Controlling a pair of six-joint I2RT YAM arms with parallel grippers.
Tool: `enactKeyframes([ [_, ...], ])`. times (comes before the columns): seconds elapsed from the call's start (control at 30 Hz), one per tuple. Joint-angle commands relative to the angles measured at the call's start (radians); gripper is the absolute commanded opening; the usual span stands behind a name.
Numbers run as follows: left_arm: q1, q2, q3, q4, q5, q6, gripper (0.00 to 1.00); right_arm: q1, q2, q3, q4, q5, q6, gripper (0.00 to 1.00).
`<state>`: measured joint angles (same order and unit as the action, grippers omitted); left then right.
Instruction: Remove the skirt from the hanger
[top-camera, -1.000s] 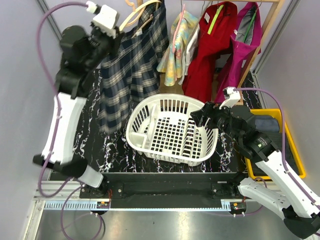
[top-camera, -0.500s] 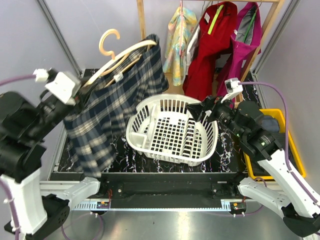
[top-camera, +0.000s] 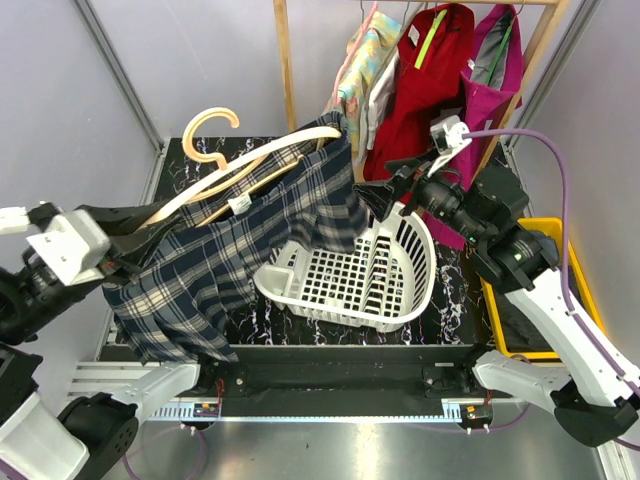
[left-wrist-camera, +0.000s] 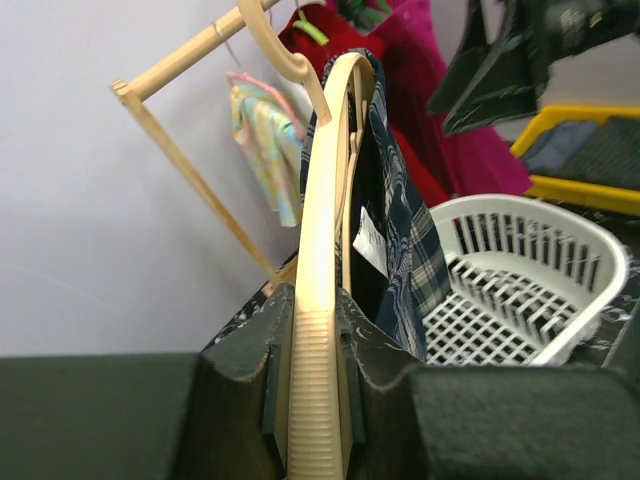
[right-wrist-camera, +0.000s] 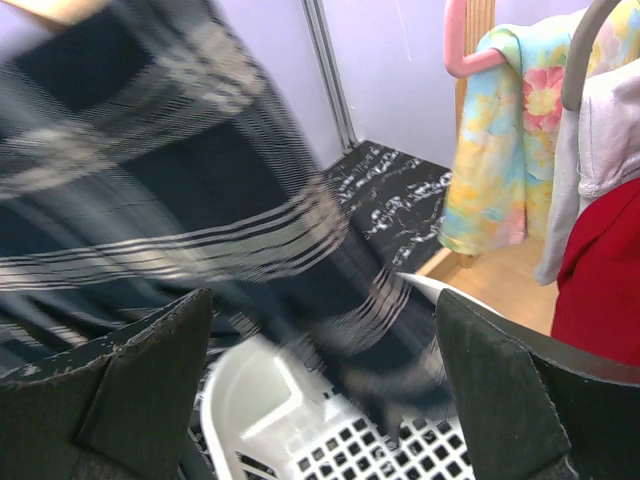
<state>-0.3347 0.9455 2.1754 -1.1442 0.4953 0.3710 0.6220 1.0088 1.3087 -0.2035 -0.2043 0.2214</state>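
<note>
A lab test cell: bare grey panel walls (top-camera: 190, 60), aluminium frame rails (top-camera: 115, 60), marbled table (top-camera: 235, 300).

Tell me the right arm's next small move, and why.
Probably ease the right gripper forward and shut it on the skirt near its hanging edge. Its jaws stand open with the plaid cloth just ahead, while the left gripper is shut on the hanger, so the skirt can then be pulled off.

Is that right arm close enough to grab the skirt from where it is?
Probably yes. The right gripper is open, with the skirt hanging just ahead of it above the basket; nothing stands between them. The left gripper holds the hanger.
</note>
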Motion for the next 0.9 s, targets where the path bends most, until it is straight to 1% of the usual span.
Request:
enactKeyframes([
  [0.0, 0.0, 0.018, 0.124, 0.144, 0.058, -0.098, 0.0, 0.007, 0.031, 0.02, 0.039, 0.0, -0.093, 1.0],
  [0.1, 0.0, -0.004, 0.098, 0.146, 0.049, -0.078, 0.0, 0.005, 0.01, 0.034, 0.078, -0.001, -0.059, 1.0],
  [0.17, 0.0, -0.03, 0.048, 0.146, 0.043, -0.057, 0.0, 0.007, -0.015, 0.058, 0.12, 0.028, -0.025, 1.0],
  [0.3, 0.0, -0.042, -0.006, 0.153, 0.051, -0.056, 0.0, 0.007, -0.038, 0.089, 0.22, 0.016, 0.091, 1.0],
  [0.47, 0.0, -0.059, -0.058, 0.182, 0.068, -0.058, 0.0, 0.005, -0.071, 0.046, 0.314, 0.003, 0.183, 1.0],
  [0.63, 0.0, -0.065, -0.081, 0.195, 0.068, -0.06, 0.0, 0.007, -0.039, 0.031, 0.352, 0.002, 0.249, 1.0],
  [0.77, 0.0, -0.071, -0.092, 0.199, 0.068, -0.057, 0.0, 0.007, 0.016, 0.046, 0.363, -0.009, 0.283, 1.0],
  [0.87, 0.0, -0.079, -0.104, 0.202, 0.065, -0.047, 0.0, 0.007, 0.053, 0.047, 0.362, 0.014, 0.3, 1.0],
])
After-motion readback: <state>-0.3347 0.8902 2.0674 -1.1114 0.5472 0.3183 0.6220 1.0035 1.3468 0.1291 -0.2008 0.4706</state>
